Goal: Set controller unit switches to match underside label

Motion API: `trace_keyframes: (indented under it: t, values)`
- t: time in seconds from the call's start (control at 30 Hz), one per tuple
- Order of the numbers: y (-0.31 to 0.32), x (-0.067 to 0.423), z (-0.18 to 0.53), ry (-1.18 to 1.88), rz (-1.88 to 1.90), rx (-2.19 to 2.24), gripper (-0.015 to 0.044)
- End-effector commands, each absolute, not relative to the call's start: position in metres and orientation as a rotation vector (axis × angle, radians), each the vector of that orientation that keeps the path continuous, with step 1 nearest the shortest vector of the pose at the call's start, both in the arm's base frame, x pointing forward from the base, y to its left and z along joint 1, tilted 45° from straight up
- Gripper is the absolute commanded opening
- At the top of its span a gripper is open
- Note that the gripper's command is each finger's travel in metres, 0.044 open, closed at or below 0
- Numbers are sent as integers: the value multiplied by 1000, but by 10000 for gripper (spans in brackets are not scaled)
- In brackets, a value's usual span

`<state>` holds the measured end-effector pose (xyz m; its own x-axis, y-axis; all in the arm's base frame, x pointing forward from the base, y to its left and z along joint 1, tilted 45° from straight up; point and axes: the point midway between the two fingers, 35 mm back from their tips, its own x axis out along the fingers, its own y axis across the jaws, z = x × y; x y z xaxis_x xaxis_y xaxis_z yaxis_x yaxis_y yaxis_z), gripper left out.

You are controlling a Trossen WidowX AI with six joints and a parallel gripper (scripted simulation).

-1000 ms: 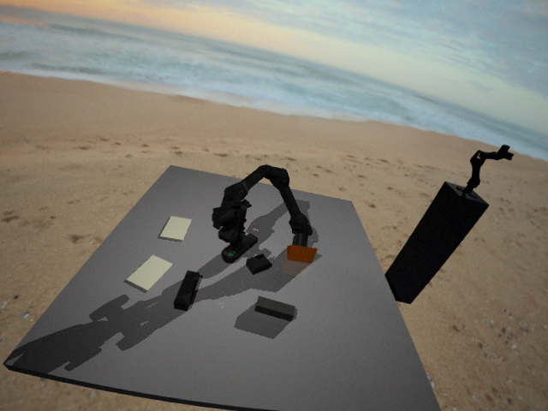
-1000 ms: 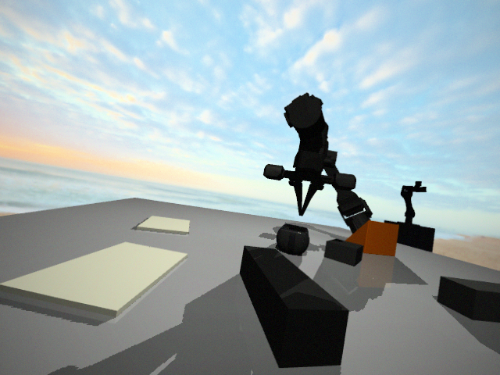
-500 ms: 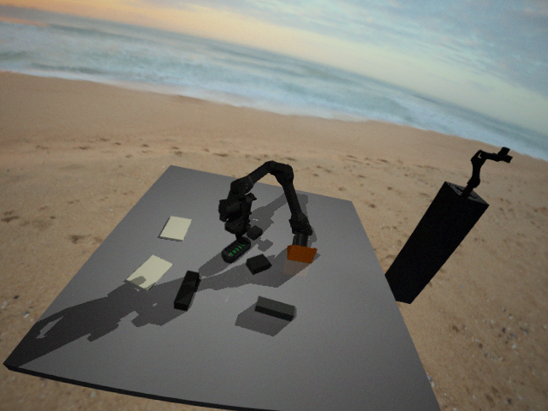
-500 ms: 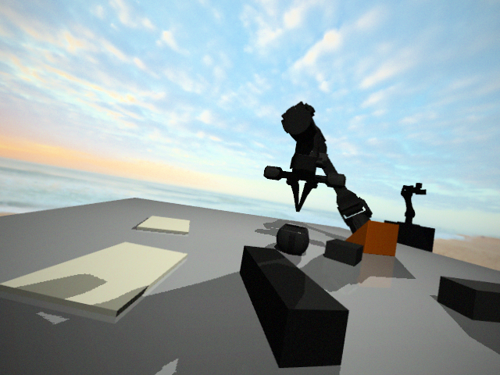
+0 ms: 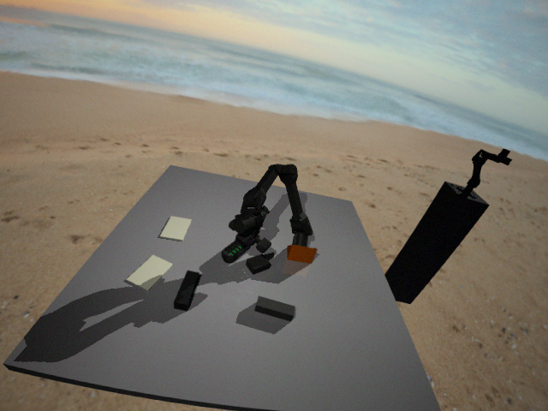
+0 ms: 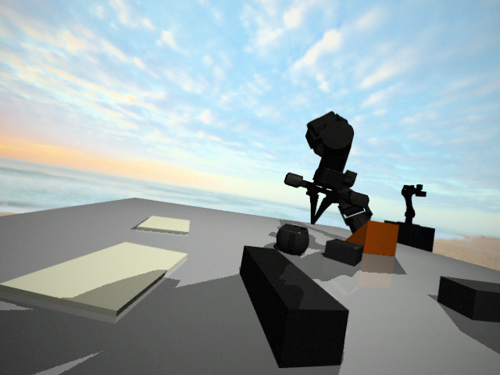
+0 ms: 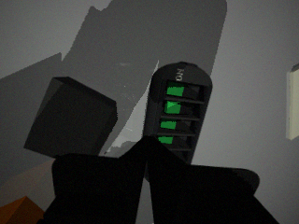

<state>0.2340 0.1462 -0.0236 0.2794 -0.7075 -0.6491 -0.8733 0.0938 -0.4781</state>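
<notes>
The dark grey controller unit (image 5: 233,253) (image 6: 292,238) (image 7: 179,112) lies flat on the grey bench (image 5: 336,336), switches facing up. In the wrist view the four switches farthest from the camera show bright green ends. The nearer switches are hidden behind my fingers. My gripper (image 5: 253,241) (image 6: 312,221) (image 7: 148,140) is shut with nothing between its fingers. Its tips come to a point just over the end of the unit nearest the arm. I cannot tell whether they touch it.
A small dark block (image 5: 258,264) (image 6: 343,251) (image 7: 70,119) lies close beside the unit. An orange block (image 5: 301,253) (image 6: 377,237) stands by the arm's base. A long black block (image 5: 187,289), a grey block (image 5: 275,307) and two cream plates (image 5: 175,228) (image 5: 149,271) lie farther off.
</notes>
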Motion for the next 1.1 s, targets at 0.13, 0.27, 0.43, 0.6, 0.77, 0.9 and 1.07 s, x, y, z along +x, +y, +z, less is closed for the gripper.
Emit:
trace_keyframes:
  t: [0.13,0.27,0.43,0.6,0.77,0.9,1.07]
  values:
    - [140,227,-31,1431,200,-1679,0]
    - [136,228,-35,1431,200,-1679,0]
    - [130,229,-43,1432,199,-1680,0]
    - [124,231,-50,1432,199,-1680,0]
    - [117,232,-57,1433,198,-1680,0]
    - [112,233,-63,1434,197,-1681,0]
    - [109,233,-66,1434,196,-1681,0]
